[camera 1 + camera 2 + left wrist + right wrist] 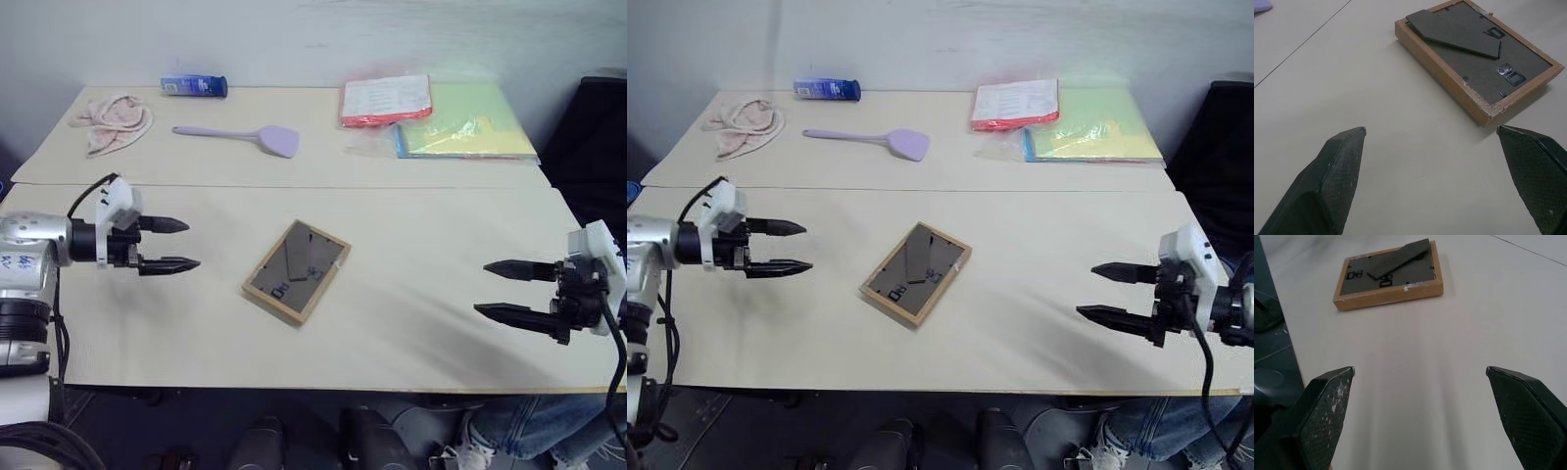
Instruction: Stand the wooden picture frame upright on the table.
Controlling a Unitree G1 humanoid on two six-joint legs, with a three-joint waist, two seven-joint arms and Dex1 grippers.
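1. Wood, light and smooth, borders the picture frame (297,271), a small rectangle lying flat, face down, near the middle of the table (411,323).
2. Its dark brown back faces up, with a flat fold-out stand resting on it and small metal clips; 1 corner of the border looks chipped.
3. Pale beige and plain, the table has a thin seam running across it beyond the frame.
4. Left of the frame, well apart from it, the left gripper (173,245) holds its 2 black pointed fingers spread wide, gripping nothing.
5. Right of the frame, also well apart, the right gripper (505,290) has its textured fingers equally spread and empty.
6. Beyond the frame lie a lilac plastic spatula (245,135), a crumpled pinkish cloth (111,119), a blue tube (194,86) and red and yellow folders (436,117).
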